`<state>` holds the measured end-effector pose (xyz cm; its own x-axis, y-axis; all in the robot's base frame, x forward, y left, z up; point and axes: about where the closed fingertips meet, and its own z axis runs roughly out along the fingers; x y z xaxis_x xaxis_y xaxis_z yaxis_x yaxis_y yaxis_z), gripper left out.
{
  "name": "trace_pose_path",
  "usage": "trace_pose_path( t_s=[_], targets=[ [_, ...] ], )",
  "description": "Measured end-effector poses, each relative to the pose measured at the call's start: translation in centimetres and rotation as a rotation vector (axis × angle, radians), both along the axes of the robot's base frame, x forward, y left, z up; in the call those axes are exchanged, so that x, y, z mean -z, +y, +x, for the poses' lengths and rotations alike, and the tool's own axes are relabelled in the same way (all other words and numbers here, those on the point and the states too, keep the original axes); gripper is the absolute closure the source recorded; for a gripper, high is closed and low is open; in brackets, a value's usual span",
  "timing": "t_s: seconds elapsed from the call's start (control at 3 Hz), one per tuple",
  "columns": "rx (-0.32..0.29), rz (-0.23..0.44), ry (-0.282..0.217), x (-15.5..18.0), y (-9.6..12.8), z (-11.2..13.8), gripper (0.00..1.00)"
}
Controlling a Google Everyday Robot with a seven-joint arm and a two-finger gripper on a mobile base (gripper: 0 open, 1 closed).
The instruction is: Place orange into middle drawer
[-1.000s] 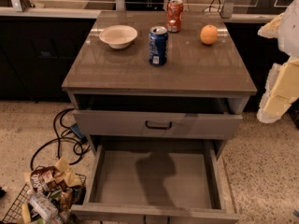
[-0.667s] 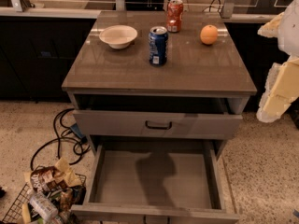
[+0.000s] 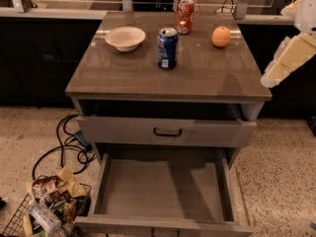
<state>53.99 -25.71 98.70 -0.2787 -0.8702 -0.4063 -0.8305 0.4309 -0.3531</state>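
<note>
1. The orange (image 3: pixel 221 36) is seen resting on the cabinet top (image 3: pixel 197 78), right rear, near the red-orange can (image 3: pixel 185 16).
2. The middle drawer (image 3: pixel 163 191) is seen pulled open.
3. The gripper (image 3: pixel 289 58) is held beyond the cabinet's right edge, apart from the orange; it is open.

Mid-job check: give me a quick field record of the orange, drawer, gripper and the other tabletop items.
orange: small round orange fruit, on cabinet top, back right, untouched
middle drawer: wide shallow grey drawer, pulled open, holding nothing
gripper: gripper at right edge of view, beside cabinet, apart from fruit
others: blue soda can, red-orange soda can, white bowl
</note>
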Motion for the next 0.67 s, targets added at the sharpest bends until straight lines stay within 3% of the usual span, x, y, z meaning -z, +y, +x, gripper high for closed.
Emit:
trace_pose_path(
  t_s=[0.33,0.67],
  targets=[
    [0.042,0.151,-0.109,0.6,-1.4,5.9,0.00],
    [0.088,0.300,-0.208,1.8,-1.9,9.9,0.00]
  ],
)
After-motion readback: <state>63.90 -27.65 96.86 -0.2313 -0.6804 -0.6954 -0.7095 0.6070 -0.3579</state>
